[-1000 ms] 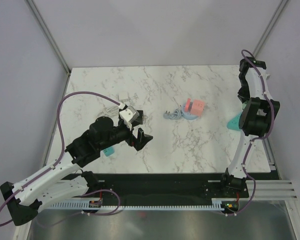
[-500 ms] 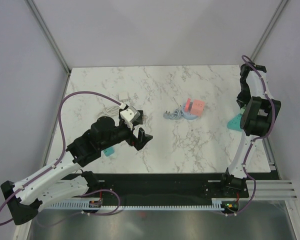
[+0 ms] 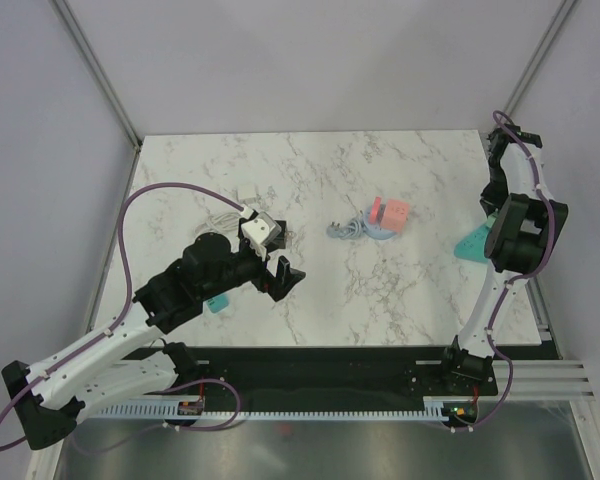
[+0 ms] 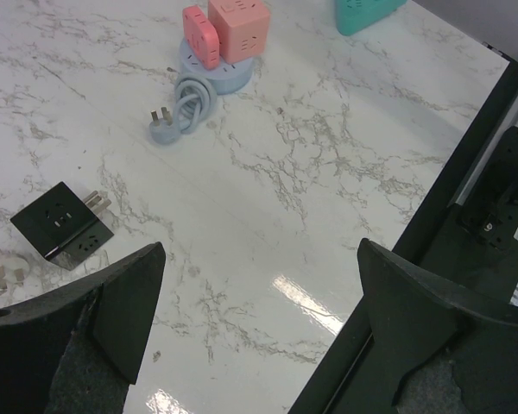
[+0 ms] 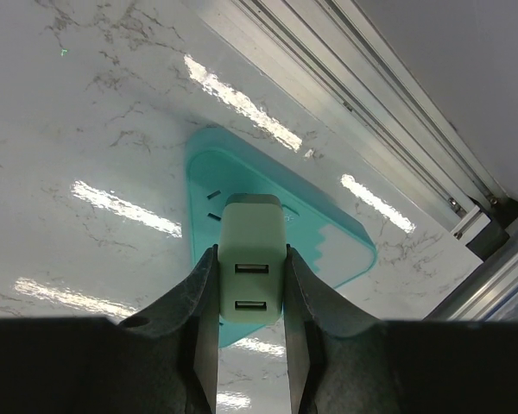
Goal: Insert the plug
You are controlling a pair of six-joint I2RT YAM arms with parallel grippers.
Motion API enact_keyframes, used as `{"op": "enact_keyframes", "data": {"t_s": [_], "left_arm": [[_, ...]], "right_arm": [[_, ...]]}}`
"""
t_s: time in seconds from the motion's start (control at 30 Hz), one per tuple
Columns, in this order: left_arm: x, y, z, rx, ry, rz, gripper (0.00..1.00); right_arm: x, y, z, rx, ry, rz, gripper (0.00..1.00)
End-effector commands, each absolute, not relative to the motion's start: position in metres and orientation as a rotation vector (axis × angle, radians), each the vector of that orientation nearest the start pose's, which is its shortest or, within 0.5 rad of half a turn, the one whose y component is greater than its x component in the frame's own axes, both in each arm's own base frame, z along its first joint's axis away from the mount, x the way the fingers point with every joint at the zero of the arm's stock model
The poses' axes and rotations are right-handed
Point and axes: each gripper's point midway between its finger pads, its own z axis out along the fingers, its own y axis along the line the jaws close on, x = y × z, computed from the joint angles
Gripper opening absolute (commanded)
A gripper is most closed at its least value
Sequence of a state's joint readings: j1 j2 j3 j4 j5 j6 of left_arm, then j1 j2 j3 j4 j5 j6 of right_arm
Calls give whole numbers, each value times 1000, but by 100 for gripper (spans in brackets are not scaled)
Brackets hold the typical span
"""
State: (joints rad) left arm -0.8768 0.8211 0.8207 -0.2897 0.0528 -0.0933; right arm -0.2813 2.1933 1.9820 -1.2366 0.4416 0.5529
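In the right wrist view my right gripper point(image 5: 250, 256) is shut on the plug point(image 5: 251, 278), a pale block with two USB ports facing the camera. Its prongs are hidden behind its body. Right behind it lies a teal triangular power strip point(image 5: 332, 235), with two socket slots showing beside the plug's top-left corner. I cannot tell whether the plug touches the strip. From above, the teal strip point(image 3: 469, 245) lies at the table's right edge, half under the right arm. My left gripper point(image 4: 261, 250) is open, holding nothing, above bare marble left of centre point(image 3: 280, 277).
A round blue power strip point(image 4: 233, 76) carrying pink cube adapters point(image 4: 238, 24) lies mid-table, its coiled cable and plug point(image 4: 183, 109) beside it. A black socket cube point(image 4: 60, 226) sits near my left gripper. An aluminium rail point(image 5: 363, 86) borders the table's right edge.
The right arm's upper links have swung slightly rightward and its wrist has shifted a little right over the teal strip. The left arm has not moved.
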Motion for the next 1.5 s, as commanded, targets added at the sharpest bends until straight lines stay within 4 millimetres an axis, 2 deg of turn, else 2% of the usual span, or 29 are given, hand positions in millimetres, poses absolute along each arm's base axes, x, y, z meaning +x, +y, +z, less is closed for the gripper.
{"op": "enact_keyframes", "data": {"t_s": [0.0,0.3,0.67,0.93,1.17,1.47], "left_arm": [[194,-248,264,778,1724,-681,100],[193,-247,266,777,1720,-682,100],[194,-246,265,775,1721,-674,100],[195,-245,266,773,1718,-671,100],[194,-245,267,771,1713,-672,100],[194,-244,270,766,1707,-672,100]], "right_arm": [[389,-173,91,1206,2629,-608,0],[383,-171,82,1229,2645,-556,0],[388,-169,85,1257,2632,-469,0],[371,-170,77,1300,2651,-514,0],[365,-180,89,1313,2612,-606,0],[369,-180,91,1362,2620,-545,0]]}}
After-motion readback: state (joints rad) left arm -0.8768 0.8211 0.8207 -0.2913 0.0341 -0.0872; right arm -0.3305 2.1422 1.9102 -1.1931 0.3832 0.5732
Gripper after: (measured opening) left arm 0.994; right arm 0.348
